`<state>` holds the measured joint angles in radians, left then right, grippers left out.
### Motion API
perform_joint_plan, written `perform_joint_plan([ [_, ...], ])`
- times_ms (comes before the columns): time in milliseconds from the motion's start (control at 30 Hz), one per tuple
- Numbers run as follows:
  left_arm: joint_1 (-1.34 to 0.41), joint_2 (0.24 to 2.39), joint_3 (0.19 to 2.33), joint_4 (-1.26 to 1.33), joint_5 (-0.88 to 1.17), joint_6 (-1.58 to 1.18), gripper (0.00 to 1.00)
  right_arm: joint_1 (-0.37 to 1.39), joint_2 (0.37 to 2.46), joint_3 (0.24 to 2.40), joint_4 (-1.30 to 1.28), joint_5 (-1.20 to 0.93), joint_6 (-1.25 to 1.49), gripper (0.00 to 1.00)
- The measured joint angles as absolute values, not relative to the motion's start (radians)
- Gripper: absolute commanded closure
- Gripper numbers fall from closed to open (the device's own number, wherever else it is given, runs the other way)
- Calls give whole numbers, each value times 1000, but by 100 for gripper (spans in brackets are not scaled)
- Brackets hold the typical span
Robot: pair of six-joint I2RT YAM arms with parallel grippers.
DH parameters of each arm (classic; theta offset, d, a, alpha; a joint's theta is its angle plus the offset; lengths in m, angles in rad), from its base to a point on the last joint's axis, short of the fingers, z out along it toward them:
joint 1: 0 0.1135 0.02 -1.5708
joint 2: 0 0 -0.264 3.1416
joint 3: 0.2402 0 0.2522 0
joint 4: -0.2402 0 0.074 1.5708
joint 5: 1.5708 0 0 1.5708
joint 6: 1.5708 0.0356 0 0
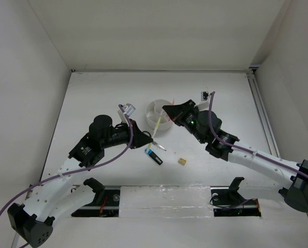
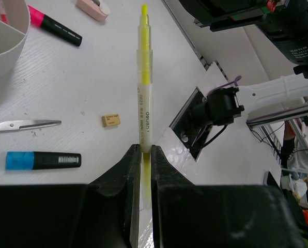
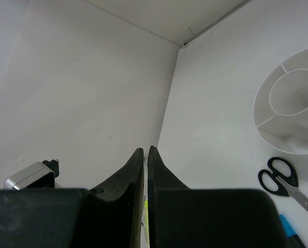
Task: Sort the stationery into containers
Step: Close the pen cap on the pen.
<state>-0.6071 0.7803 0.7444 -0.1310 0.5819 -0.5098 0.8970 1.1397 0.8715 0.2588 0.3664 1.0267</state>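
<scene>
Fingers of the left gripper [image 2: 142,148] clamp the tail of the thin pale yellow highlighter [image 2: 143,77], keeping it clear of the worktop and ready for the low round white plastic tub [image 2: 12,46]. The right gripper [image 3: 145,151] waits beside the tub with its fingers pressed together. Whether they hold anything cannot be told.

Top external: high behind the arm bases, looking down on the whole worktop [image 1: 92,103], tub [image 1: 159,114] central.
Left wrist: close behind left pincer [image 2: 142,150], tub far left.
Right wrist: close behind right pincer [image 3: 145,151], tub right.
Shared: tub, all three.
</scene>
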Motion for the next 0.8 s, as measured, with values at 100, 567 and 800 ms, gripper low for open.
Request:
perform_joint_plan([
  [100, -607, 780, 744, -131, 577, -511, 100, 897, 1140, 867, 260, 366, 1024, 100],
  [567, -607, 780, 744, -131, 565, -513, 100, 909, 1140, 867, 263, 356, 1017, 100],
  [800, -607, 780, 744, -131, 550, -514, 100, 925, 1142, 867, 263, 351, 1016, 100],
])
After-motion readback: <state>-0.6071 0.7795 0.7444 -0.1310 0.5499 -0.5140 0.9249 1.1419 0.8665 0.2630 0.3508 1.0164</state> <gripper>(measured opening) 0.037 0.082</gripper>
